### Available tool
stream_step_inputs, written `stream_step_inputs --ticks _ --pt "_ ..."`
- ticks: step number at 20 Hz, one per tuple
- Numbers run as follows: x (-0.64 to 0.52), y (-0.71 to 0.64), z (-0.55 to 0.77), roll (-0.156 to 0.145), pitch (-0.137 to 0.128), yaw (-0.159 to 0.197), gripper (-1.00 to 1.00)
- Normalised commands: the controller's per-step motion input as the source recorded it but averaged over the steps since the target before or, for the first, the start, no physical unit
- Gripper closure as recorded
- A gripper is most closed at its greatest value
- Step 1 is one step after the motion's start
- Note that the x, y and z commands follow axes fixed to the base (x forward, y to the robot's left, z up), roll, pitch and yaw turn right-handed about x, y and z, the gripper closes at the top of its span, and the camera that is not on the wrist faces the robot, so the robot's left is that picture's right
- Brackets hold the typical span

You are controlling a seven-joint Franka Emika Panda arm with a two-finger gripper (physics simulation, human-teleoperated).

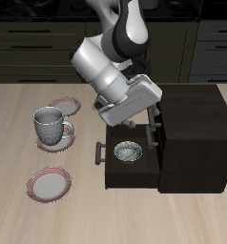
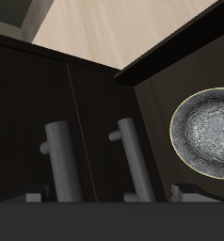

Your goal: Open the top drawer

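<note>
Exterior view: the bottom drawer (image 1: 130, 155) of the dark cabinet (image 1: 194, 133) stands pulled out, front facing sideways along the desk (image 1: 20, 114), long axis running toward the desk's front edge. It holds a patterned bowl (image 1: 128, 151). The gripper (image 1: 155, 122) hangs above it; I cannot tell whether it is open.

The top drawer (image 2: 34, 113) is shut, its flat blackish-brown front flush with the panel beside it. A short grey bar handle (image 2: 57, 155) juts from that front. Its cabinet (image 1: 194, 133) stands by a side edge of the worktop (image 1: 20, 214).
</note>
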Motion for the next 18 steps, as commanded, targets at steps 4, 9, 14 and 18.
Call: stream_step_inputs --ticks 4,9,14,18 --pt "-0.19 0.40 -0.29 0.077 0.021 -0.021 -1.00" --pt "-0.33 0.44 -0.21 0.098 -0.006 -0.041 1.00" --pt "-0.16 0.23 -0.15 0.034 -0.013 -0.068 1.00" --pt "0.02 -0.07 -0.04 0.005 0.012 -0.007 1.00"
